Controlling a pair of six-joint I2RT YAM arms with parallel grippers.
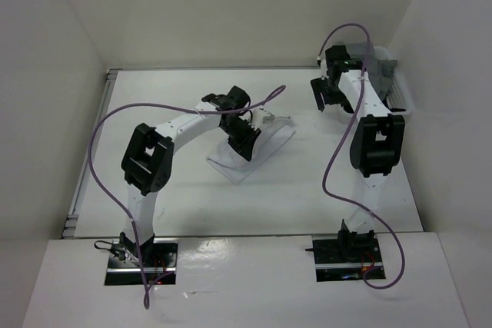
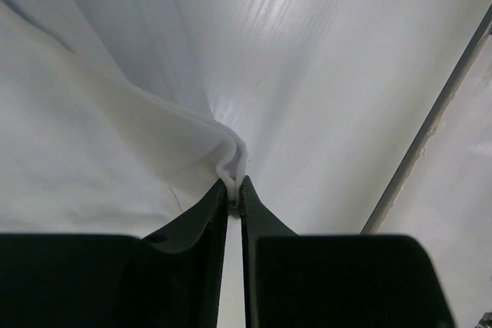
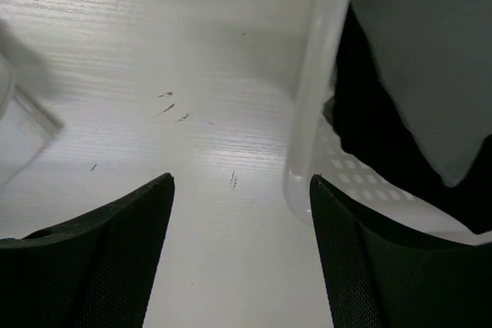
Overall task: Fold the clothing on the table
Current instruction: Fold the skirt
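Left fingers (image 2: 201, 224): pressed together on a raised ridge of the clothing (image 2: 92, 151), with the thin white cloth pinched right at the tips. Such a fine hold suits lifting one edge without gathering the layers beneath.
Left gripper (image 1: 244, 145): reaches from the near left corner to the middle of the table (image 1: 192, 205) and tilts down over the cloth, probably so the caught edge can be drawn across.
Clothing: lies around the middle of the table, a little toward the far edge, raised at the pinch and flatter elsewhere. In the left wrist view it slopes away to the left of the tips, with bare table to the right and the metal rail (image 2: 430, 120) beyond.
Right fingers (image 3: 115, 251): spread wide, with nothing between them and bare table below.
Right gripper (image 1: 329, 97): hangs near the far right corner, just beside the basket (image 3: 315, 74) and well apart from the clothing. I judge it idle, placed where it cannot snag the cloth.
Basket: sits at the far right corner and holds a grey garment (image 3: 415, 51) and a black garment (image 3: 369, 128), which are likely set aside from this fold.
Step in hand: seemingly a one-armed fold, with the pinched edge to be carried over the rest.
Risk: cloth this thin and soft may slip from so small a pinch, or drag the lower layer along.
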